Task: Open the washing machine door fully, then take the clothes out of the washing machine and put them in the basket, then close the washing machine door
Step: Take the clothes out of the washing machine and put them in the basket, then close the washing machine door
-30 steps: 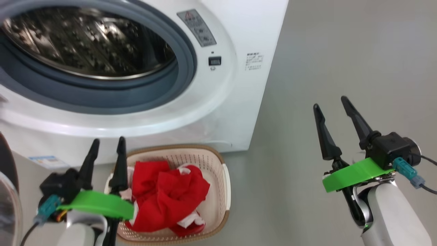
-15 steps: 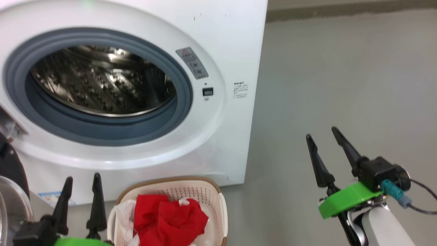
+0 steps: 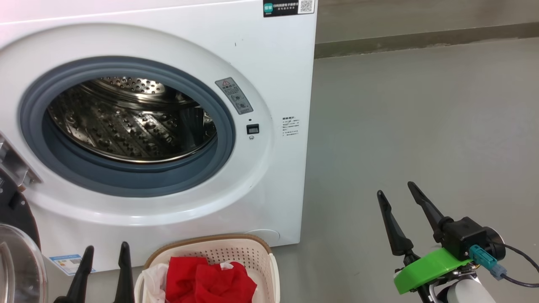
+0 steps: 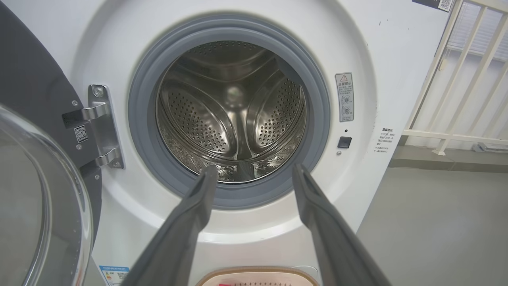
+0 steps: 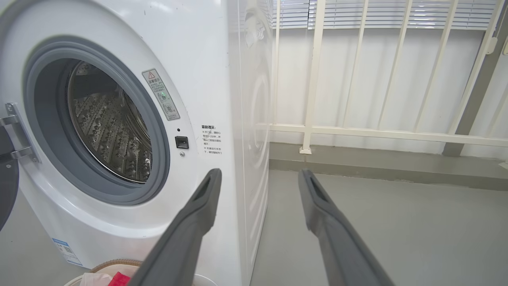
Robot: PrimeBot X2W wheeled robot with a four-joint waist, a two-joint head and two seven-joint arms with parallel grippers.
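Door [image 4: 35,99] open; clothes [image 3: 206,282] in basket [image 3: 252,252] before washer [image 3: 273,63]; my left gripper [image 3: 106,252], right gripper [image 3: 396,190] both spread.

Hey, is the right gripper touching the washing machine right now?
Apart. In the head view the open right gripper hangs over grey floor, with a clear strip of it between the gripper and the washing machine.

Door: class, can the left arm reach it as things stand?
Probably yes: the door hangs open just left of the left arm, whose jaws stand open, with nothing between them.
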